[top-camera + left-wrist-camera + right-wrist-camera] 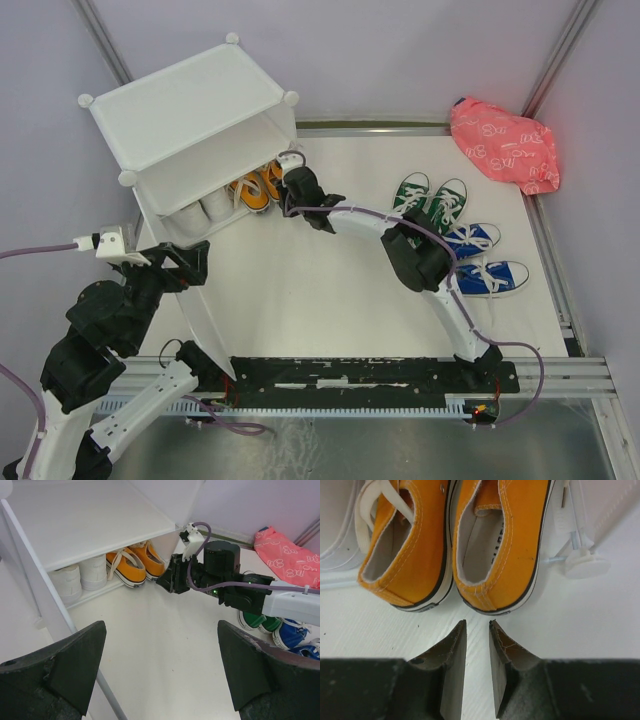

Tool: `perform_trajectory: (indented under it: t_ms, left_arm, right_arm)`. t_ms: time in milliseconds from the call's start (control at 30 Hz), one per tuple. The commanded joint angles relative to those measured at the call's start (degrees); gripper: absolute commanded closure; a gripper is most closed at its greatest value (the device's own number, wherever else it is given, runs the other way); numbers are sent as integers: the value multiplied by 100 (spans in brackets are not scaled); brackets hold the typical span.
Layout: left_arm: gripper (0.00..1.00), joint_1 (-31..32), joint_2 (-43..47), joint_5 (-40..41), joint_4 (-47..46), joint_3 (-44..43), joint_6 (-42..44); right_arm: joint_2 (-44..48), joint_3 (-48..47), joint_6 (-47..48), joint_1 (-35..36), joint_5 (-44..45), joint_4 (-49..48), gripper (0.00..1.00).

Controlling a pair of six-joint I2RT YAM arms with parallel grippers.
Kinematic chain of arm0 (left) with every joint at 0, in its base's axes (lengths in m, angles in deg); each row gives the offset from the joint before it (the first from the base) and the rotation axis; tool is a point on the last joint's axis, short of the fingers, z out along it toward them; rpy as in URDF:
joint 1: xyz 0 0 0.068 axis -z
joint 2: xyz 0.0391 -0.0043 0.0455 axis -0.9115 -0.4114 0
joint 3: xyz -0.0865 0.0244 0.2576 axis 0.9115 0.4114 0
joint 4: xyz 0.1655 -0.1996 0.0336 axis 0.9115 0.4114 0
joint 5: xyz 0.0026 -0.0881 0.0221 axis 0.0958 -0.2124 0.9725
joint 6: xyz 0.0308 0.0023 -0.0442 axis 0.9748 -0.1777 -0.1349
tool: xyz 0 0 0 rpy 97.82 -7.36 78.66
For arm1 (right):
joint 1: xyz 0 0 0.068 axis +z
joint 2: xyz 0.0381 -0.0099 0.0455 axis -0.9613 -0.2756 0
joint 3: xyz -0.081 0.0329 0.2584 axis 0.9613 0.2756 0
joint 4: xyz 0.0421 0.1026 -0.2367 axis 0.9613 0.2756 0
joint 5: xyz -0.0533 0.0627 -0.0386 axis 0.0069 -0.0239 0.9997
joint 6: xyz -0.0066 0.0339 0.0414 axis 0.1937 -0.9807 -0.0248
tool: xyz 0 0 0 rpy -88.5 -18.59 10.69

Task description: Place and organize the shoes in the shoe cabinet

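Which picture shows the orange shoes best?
Right wrist view: the orange shoes fill it, heels nearest. The left wrist view shows them smaller, under the cabinet shelf. The top view shows only part of them poking out.

White tabletop (300,300), evenly lit, soft shadows. Pale lavender walls (400,50) on three sides, aluminium frame posts (101,38) in the back corners. Pink bag (505,145) at far right.

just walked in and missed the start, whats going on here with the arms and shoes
Two arms are filling the white shoe cabinet. The white shoes and orange shoes sit on its bottom level. The right tool, empty, jaws barely apart, is just behind the orange heels. The left tool is open and empty. The green shoes and blue shoes are out on the table.
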Motion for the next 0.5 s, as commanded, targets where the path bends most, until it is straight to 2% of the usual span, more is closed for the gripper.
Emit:
perform_trajectory:
  t_ms: [0, 267, 467]
  left_arm:
    - [1, -10, -86, 133, 861, 85, -25]
    - [1, -5, -140, 162, 859, 76, 29]
    - [1, -10, -133, 168, 832, 84, 64]
  right_arm:
    - [-427, -878, -143, -108, 76, -58, 68]
    - [-759, -1563, 312, -175, 313, -674, 68]
    - [-1302, -2440, 462, -272, 502, -337, 65]
